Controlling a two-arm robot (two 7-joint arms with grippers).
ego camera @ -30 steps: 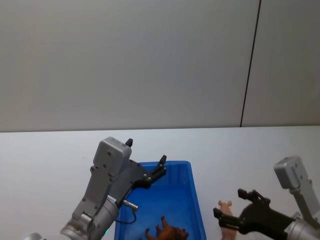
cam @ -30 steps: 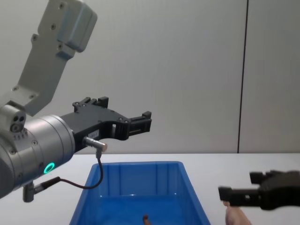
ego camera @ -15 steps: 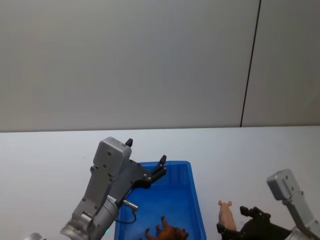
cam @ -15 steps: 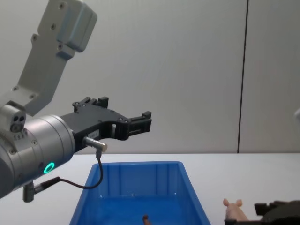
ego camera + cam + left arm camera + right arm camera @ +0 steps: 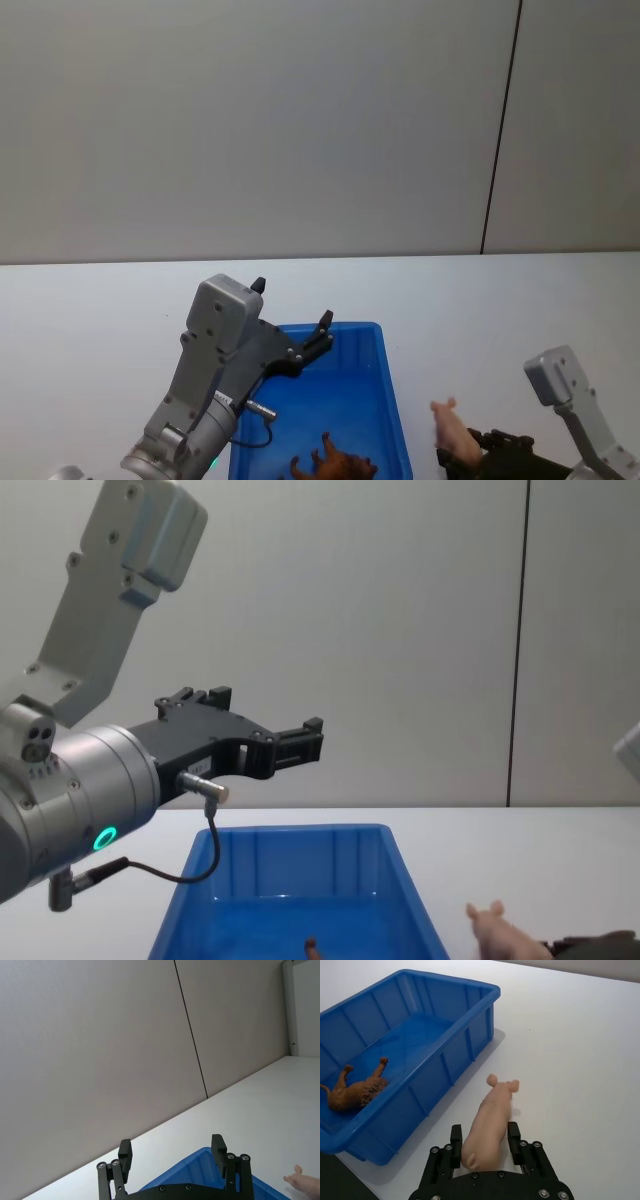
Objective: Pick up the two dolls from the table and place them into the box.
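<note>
**Right end effector (image 5: 484,1132) on the pig (image 5: 492,1110) — lift comes next**

My fingers are closing on both flanks of the pig, which stands on the table (image 5: 580,1060) just beside the box (image 5: 470,987). The brown toy (image 5: 352,1092) already lies inside. Next, I judge: raise it above the rim, carry it over, release. My left end effector (image 5: 171,1146) hangs open and empty above the box.
</note>
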